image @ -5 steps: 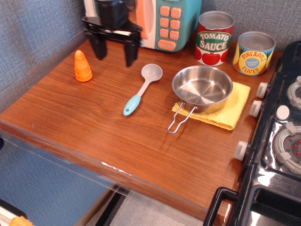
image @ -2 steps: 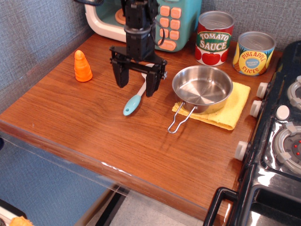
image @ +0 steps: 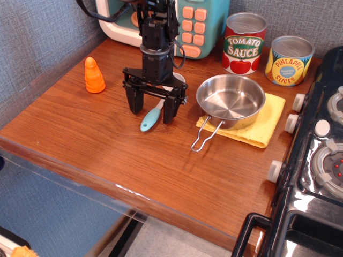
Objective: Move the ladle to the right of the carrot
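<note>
The ladle [image: 151, 119] lies on the wooden tabletop with its teal handle end toward the front; its grey bowl is mostly hidden behind the arm. My gripper [image: 152, 111] is open and straddles the ladle's stem, one black finger on each side, low over the table. The orange carrot [image: 94, 75] stands upright at the left of the table, well to the left of the gripper and the ladle.
A steel pan [image: 230, 100] with a wire handle sits on a yellow cloth [image: 268, 123] right of the ladle. A tomato sauce can [image: 244, 43] and a pineapple can [image: 289, 60] stand behind it. A toy microwave [image: 193, 27] is at the back, a stove [image: 321, 160] at the right.
The arm has come forward and down from the microwave to the ladle. Its open fingers now stand lower, around the ladle's stem. The ladle and carrot have not moved.
</note>
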Action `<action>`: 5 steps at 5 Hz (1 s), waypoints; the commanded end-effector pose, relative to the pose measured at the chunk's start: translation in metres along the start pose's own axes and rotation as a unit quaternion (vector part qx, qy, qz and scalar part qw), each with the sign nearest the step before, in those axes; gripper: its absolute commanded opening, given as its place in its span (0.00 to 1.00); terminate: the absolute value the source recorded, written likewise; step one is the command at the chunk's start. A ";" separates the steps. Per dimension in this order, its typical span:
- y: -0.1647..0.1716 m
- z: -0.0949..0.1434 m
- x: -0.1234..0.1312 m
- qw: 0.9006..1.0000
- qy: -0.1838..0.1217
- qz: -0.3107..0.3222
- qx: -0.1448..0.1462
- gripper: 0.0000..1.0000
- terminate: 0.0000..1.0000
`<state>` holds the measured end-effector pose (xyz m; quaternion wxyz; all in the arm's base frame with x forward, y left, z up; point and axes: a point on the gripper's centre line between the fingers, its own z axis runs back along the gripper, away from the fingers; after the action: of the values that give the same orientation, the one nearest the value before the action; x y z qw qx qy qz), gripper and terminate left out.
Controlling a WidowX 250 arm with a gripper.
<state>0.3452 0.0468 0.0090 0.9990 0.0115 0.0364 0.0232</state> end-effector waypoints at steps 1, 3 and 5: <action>-0.003 0.003 0.001 1.000 -0.008 0.011 0.005 0.00 0.00; -0.008 0.008 0.000 1.000 -0.019 -0.003 0.001 0.00 0.00; 0.006 0.058 0.009 0.996 -0.085 -0.008 -0.004 0.00 0.00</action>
<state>0.3521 0.0471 0.0418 0.9999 0.0025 -0.0097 0.0092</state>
